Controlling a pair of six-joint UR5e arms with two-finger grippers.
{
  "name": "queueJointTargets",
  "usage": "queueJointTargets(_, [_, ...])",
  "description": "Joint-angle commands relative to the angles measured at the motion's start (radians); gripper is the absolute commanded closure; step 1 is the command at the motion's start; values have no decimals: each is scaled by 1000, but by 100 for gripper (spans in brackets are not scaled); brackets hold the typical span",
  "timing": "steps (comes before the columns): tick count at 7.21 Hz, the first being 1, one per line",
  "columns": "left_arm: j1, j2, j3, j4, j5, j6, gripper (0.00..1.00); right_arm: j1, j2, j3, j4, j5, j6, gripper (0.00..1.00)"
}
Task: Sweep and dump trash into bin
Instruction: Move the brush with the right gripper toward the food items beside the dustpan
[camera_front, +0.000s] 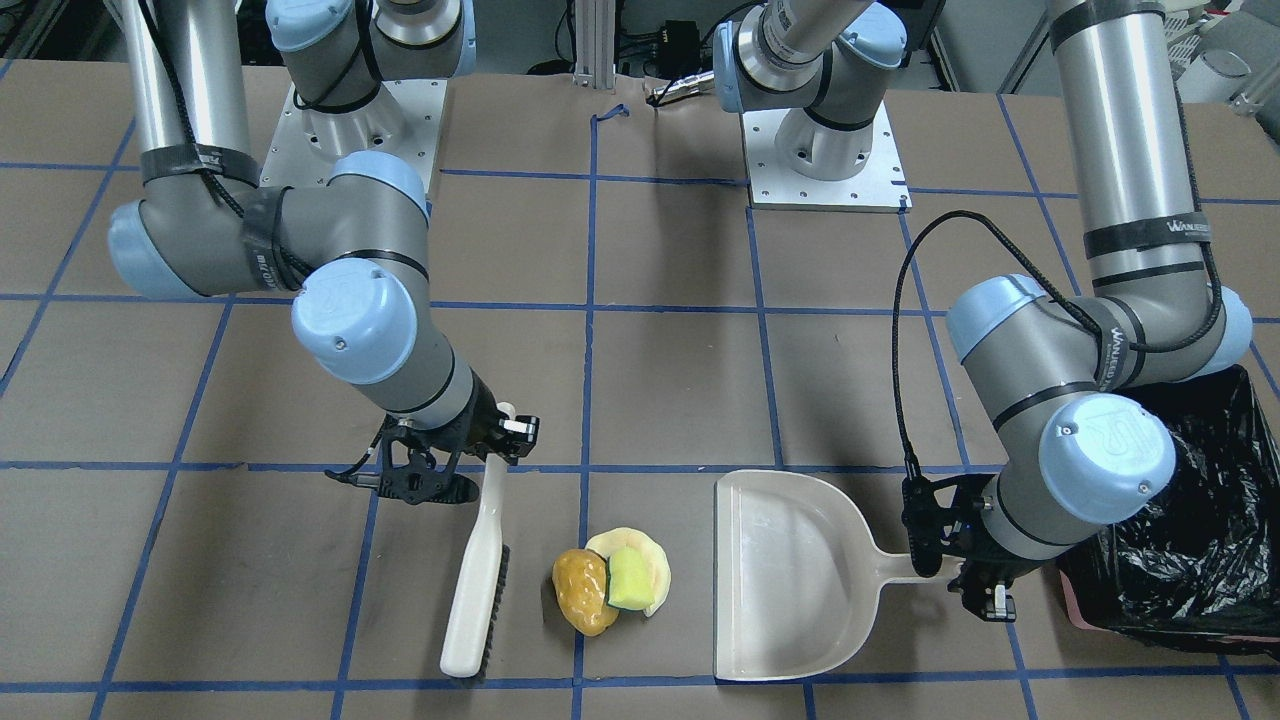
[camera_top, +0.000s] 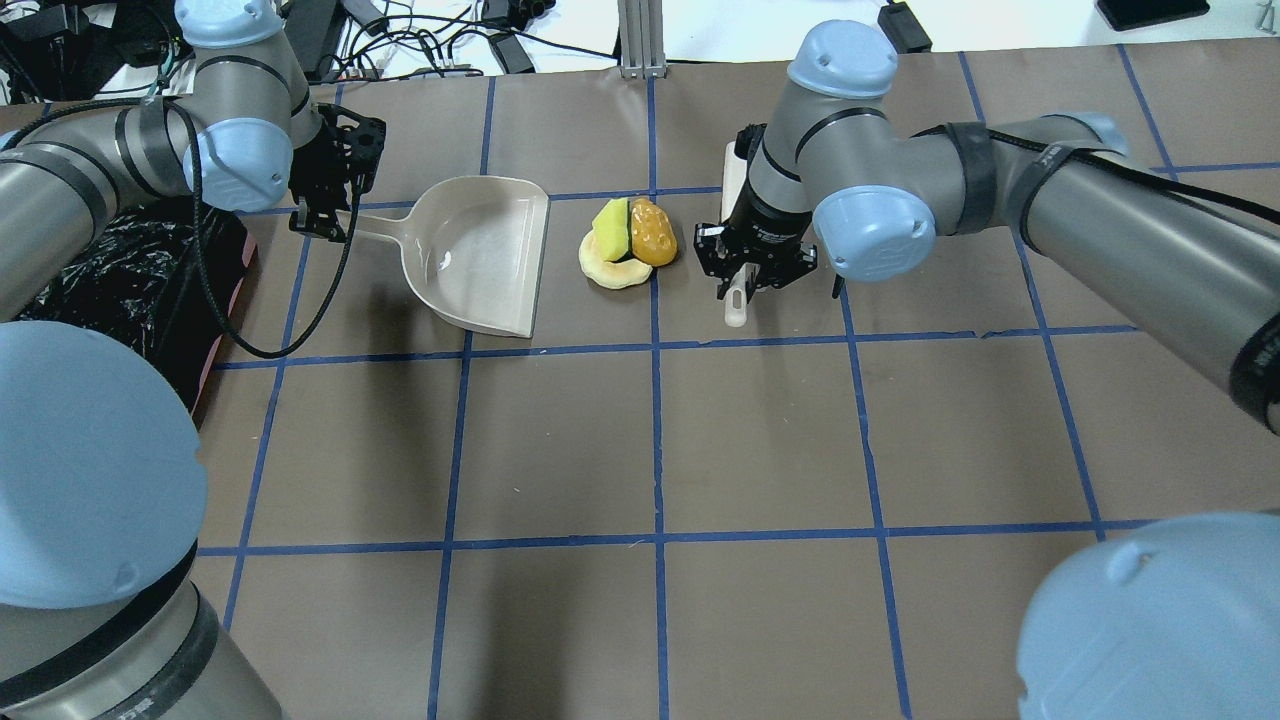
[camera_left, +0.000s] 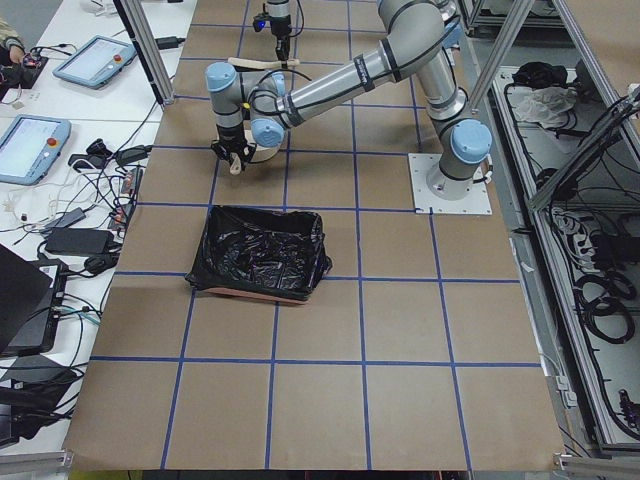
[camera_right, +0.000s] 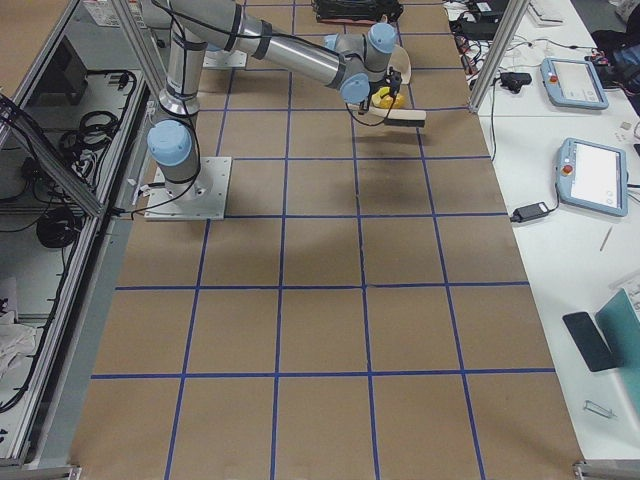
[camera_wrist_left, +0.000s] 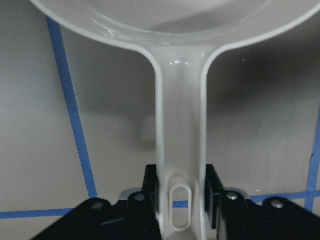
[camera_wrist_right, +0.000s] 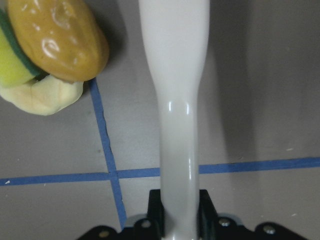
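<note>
Left gripper (camera_top: 322, 215) clamps the dustpan (camera_top: 480, 255) handle; right gripper (camera_top: 750, 268) clamps the brush (camera_front: 475, 590). Trash (camera_top: 630, 242) lies just off the dustpan's mouth on the brown, blue-taped table (camera_top: 760, 440), the bin (camera_front: 1195, 560) behind its handle.

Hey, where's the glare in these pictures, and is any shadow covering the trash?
Left wrist view: small glare spots on the dustpan handle, soft shadow beside it. Right wrist view: a bright streak down the brush handle, shiny highlights on the potato lump. Front-facing view: the bin bag glints; the trash pile is evenly lit, no shadow over it. Side views: trash too small to judge.
</note>
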Motion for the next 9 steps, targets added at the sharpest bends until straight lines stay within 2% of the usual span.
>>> queueJointTargets(1, [0, 0, 0, 0, -3, 0, 77, 68, 25, 0, -14, -1, 37, 100])
queueJointTargets(6, [0, 1, 0, -2, -5, 0, 77, 165, 77, -23, -92, 4, 222, 100])
queueJointTargets(9, [0, 1, 0, -2, -6, 0, 77, 246, 146, -132, -94, 31, 331, 100])
